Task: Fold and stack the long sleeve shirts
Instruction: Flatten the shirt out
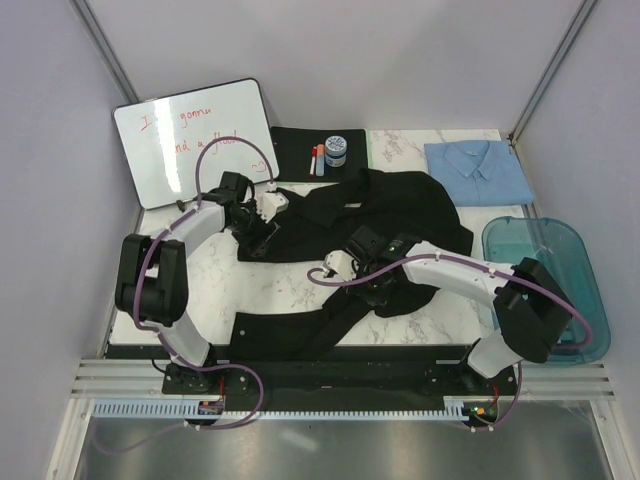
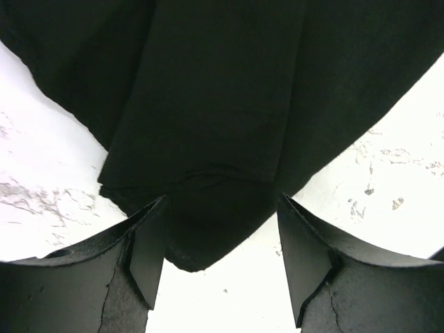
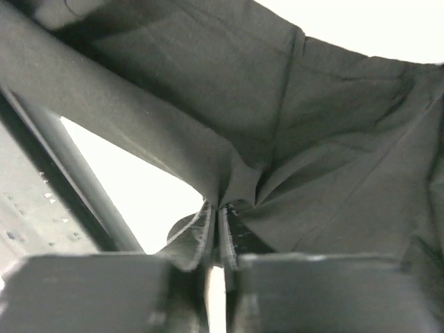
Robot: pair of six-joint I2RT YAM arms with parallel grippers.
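Rightward, teal bin, right end effector pinching black shirt, left end effector spread

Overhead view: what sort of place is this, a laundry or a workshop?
Most likely a robot test booth in a lab, not a laundry: plain panel walls box in a marble-look table, left arm and right arm are bolted at its near edge, and a handwritten whiteboard sits at the back.

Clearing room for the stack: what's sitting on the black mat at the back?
Two markers and a small jar sit on the black mat. The black shirt reaches its near edge; any overlap is lost, black on black.
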